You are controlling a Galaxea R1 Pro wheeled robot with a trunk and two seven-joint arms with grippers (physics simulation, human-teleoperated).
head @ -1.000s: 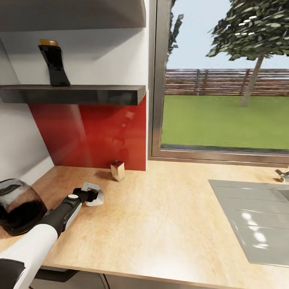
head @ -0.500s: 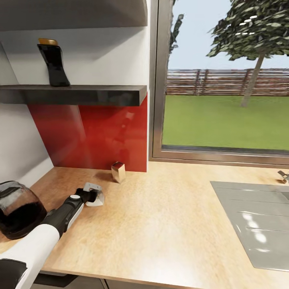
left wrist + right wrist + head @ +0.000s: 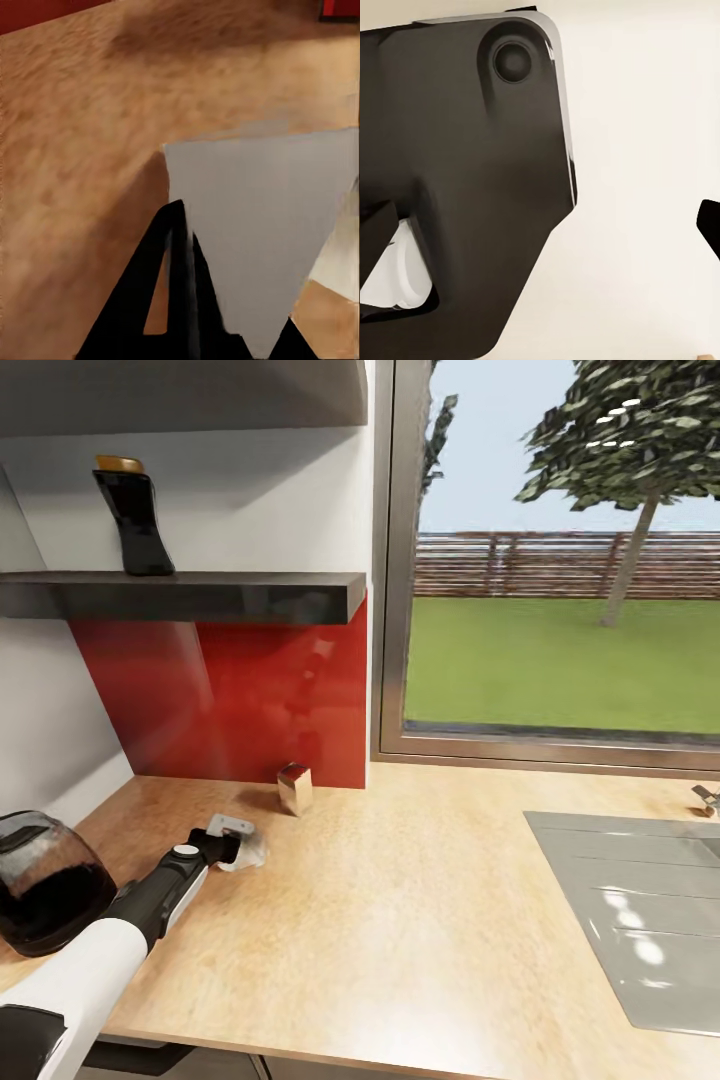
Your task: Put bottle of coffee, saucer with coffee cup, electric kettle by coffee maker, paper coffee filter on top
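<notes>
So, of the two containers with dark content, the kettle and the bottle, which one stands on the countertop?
The electric kettle, rounded glass with dark liquid, stands on the kitchen countertop at the left. The bottle of coffee stands higher, on the kitchen shelf.

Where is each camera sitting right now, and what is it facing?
Head view: from the robot's head, down over the kitchen countertop, kitchen shelf with the bottle of coffee, electric kettle; the left arm shows.
Left wrist view: along the left gripper at a pale grey sheet on the countertop.
Right wrist view: close on a dark robot part.
Shared: head and left wrist both show the sheet and countertop.
</notes>
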